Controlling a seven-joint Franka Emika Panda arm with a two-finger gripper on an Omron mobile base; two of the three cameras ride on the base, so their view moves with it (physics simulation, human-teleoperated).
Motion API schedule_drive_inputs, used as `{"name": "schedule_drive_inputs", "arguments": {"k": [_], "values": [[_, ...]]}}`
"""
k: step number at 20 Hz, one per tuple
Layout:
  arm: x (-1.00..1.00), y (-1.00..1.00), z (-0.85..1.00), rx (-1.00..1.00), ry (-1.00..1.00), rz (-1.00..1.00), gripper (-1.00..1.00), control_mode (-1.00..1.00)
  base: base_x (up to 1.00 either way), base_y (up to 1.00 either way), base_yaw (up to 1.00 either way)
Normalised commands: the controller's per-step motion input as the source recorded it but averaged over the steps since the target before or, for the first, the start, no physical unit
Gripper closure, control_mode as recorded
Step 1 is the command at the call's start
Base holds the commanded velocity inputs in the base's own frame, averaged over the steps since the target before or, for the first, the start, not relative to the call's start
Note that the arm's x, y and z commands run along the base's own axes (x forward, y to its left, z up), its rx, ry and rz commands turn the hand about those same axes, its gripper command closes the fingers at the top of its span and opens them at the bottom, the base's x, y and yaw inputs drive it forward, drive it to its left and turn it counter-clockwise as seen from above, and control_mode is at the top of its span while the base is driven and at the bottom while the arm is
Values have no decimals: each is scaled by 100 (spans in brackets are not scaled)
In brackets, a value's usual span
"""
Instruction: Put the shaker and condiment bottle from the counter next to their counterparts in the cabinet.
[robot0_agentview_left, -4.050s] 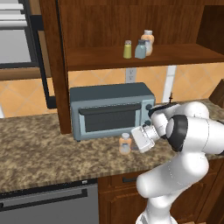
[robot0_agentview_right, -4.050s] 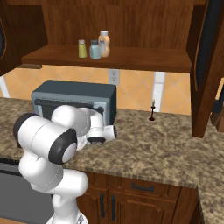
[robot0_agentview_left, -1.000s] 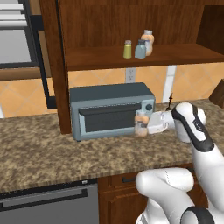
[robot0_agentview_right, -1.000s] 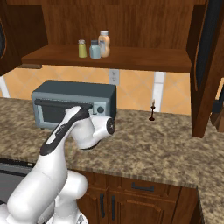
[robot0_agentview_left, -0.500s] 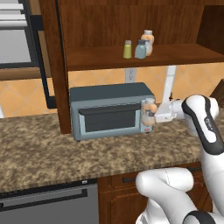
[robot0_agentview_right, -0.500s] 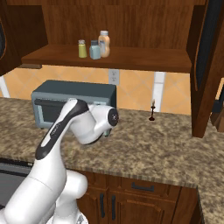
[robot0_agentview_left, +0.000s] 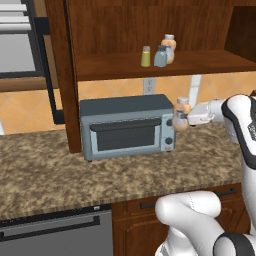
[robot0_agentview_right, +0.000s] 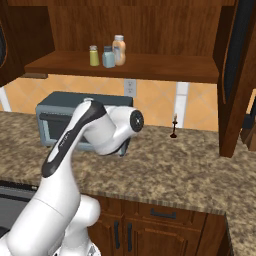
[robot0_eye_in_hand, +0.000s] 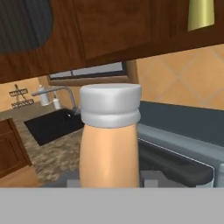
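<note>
The gripper (robot0_agentview_left: 181, 119) is closed on the condiment bottle (robot0_agentview_left: 181, 114), holding it upright in the air just off the right end of the grey-blue toaster oven (robot0_agentview_left: 126, 126), above the counter (robot0_agentview_left: 60, 175) and below the shelf of the cabinet (robot0_agentview_left: 150, 64). From the hand view the bottle (robot0_eye_in_hand: 110, 138) sits squarely in the grip, its white cap up and its peach body running down out of sight between the jaws; the fingertips themselves are hidden behind it, so how deep the grip sits is hard to judge. The step in hand looks like the carry: the bottle is off the worktop and partway toward the shelf. Next it needs lifting clear of the shelf's front edge, then moving in and over to the right of the group standing there, and setting down beside the matching orange bottle (robot0_agentview_left: 169, 47) without knocking the blue-grey shaker (robot0_agentview_left: 160, 56) in front of it. Counting: two orange-peach bottles, one in the gripper and one on the shelf; two shakers, both on the shelf, the yellow-green shaker (robot0_agentview_left: 145, 56) just left of the blue-grey one, so that half of the task appears done. Also one toaster oven, and one small dark candlestick-like object (robot0_agentview_right: 173, 126) stands on the counter near the back wall.
</note>
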Motion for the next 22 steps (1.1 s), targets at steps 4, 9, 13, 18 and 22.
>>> {"name": "schedule_drive_inputs", "arguments": {"k": [4,9,13,18,22], "values": [[0,-30,47,0,-2,-2,100,-100,0,0,0],[0,-31,51,0,-2,-3,100,-100,0,0,0],[0,-29,50,0,-2,-4,100,-100,0,0,0],[9,-33,46,0,-5,-4,100,-100,0,0,0],[14,-27,47,0,-8,-3,100,-100,0,0,0]]}}
